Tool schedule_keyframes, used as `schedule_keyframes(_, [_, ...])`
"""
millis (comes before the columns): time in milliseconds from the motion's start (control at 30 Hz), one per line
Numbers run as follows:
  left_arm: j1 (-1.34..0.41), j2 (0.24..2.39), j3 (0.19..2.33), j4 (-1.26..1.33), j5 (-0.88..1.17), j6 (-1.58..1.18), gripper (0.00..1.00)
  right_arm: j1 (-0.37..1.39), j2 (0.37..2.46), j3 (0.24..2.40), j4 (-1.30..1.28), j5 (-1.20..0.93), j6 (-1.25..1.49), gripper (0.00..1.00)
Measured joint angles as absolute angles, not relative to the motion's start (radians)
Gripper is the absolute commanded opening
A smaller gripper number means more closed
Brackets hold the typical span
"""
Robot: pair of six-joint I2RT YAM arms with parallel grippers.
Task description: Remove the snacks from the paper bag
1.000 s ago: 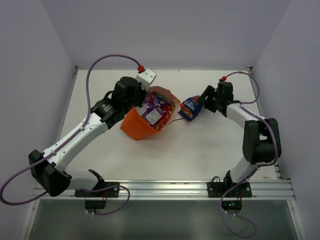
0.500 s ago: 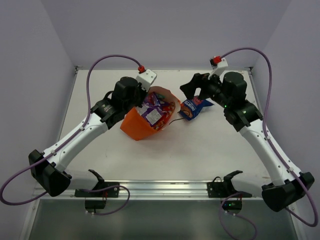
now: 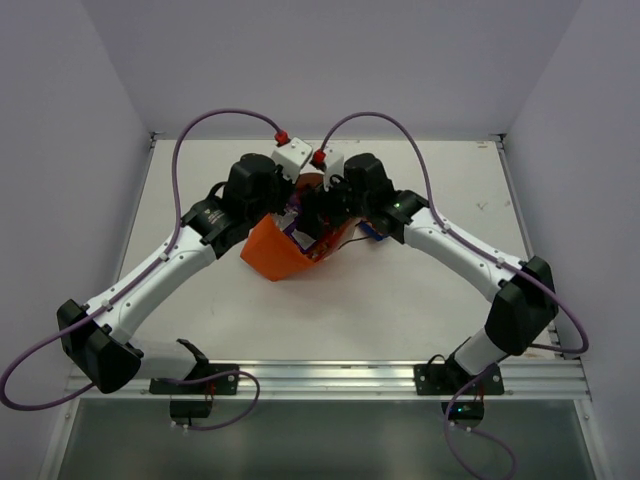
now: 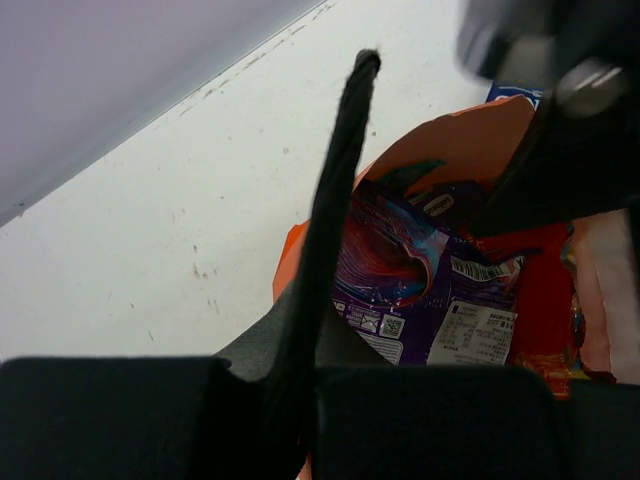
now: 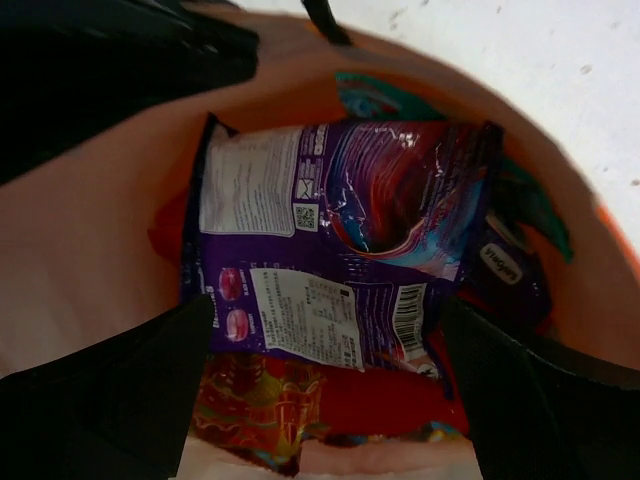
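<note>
Jaws of the right gripper (image 5: 325, 330) gape astride a purple packet (image 5: 350, 210) inside the paper bag (image 3: 270, 255); left gripper (image 4: 355, 100) pinches its rim.

Glossy purple packet (image 5: 340, 230) inside matt orange paper bag (image 3: 270, 256).

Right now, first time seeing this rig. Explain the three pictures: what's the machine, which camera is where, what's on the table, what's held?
Two robot arms are bolted at the near edge of a white table. One picture looks down from above and behind them. The other two come from a camera on each wrist. On the table sits an orange paper bag, tilted. A blue packet lies beside it, mostly hidden behind the right arm. The left gripper is shut on the bag's rim. The right gripper is open at the bag's mouth, with its fingers on either side of a purple packet inside, and it grips nothing yet.
</note>
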State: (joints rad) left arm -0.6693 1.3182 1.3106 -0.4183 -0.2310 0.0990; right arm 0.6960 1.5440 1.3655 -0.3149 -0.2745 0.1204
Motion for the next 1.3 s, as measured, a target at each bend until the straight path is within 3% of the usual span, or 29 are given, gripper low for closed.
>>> schedule_keyframes(133, [-0.669, 1.318, 1.311, -0.418, -0.23, 0.088, 0.0, 0.7, 1.61, 1.358, -0.306, -0.28, 0.108, 0.97])
schedule_keyframes(233, [-0.669, 1.318, 1.311, -0.418, -0.23, 0.087, 0.0, 0.7, 1.631, 1.345, -0.277, -0.28, 0.102, 0.88])
schedule_keyframes(433, [-0.669, 1.309, 1.296, -0.411, -0.229, 0.082, 0.0, 0.7, 1.662, 1.334, -0.234, -0.286, 0.09, 0.51])
schedule_keyframes(533, [-0.669, 1.305, 1.294, -0.41, -0.228, 0.078, 0.0, 0.699, 1.665, 1.323, -0.215, -0.303, 0.086, 0.24])
schedule_keyframes(567, [-0.669, 1.304, 1.294, -0.41, -0.228, 0.073, 0.0, 0.7, 1.665, 1.322, -0.214, -0.31, 0.084, 0.1])
schedule_keyframes(633, [-0.669, 1.304, 1.293, -0.41, -0.227, 0.071, 0.0, 0.701, 1.665, 1.322, -0.214, -0.32, 0.08, 0.0])
schedule_keyframes(900, [-0.669, 1.29, 1.278, -0.4, -0.228, 0.07, 0.0, 0.7, 1.594, 1.317, -0.262, -0.322, 0.078, 0.0])
schedule_keyframes(1300, [-0.669, 1.282, 1.278, -0.405, -0.228, 0.017, 0.0, 0.686, 1.282, 1.317, -0.343, -0.139, 0.078, 0.0])
